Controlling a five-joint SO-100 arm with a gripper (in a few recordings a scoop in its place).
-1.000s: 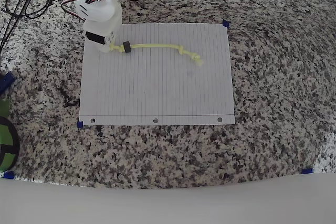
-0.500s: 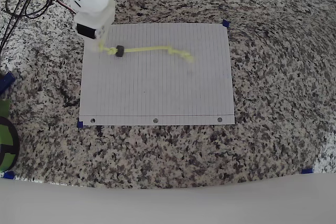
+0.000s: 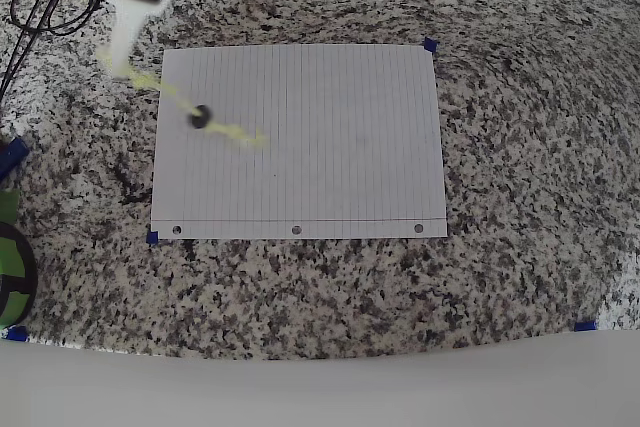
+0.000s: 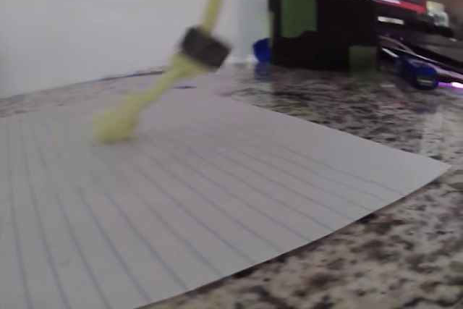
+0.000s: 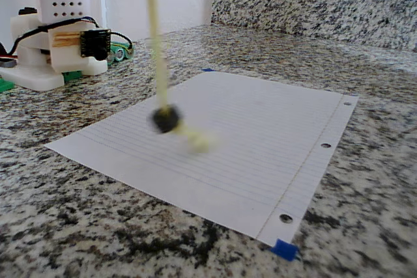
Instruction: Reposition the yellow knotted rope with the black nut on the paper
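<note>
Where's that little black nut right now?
The black nut is threaded on the yellow knotted rope, which hangs from the gripper; in the overhead view it is over the paper's upper left part.

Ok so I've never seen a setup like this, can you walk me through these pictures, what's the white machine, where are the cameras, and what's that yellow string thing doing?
The white machine is a small robot arm; its base stands at the back of a granite counter. One picture looks straight down from above, one comes from a camera riding on the arm's wrist, low over the sheet, and one from a camera standing on the counter.

On the counter lies a white lined paper with three punched holes along one edge and blue tape bits at some corners.

The gripper in the overhead view has the top end of a yellow knotted rope. The rope hangs down, lifted, with a black nut threaded near its lower end. Its tip looks close to the paper, but blur hides whether it touches. The fingers are too blurred to show how they close.
</note>
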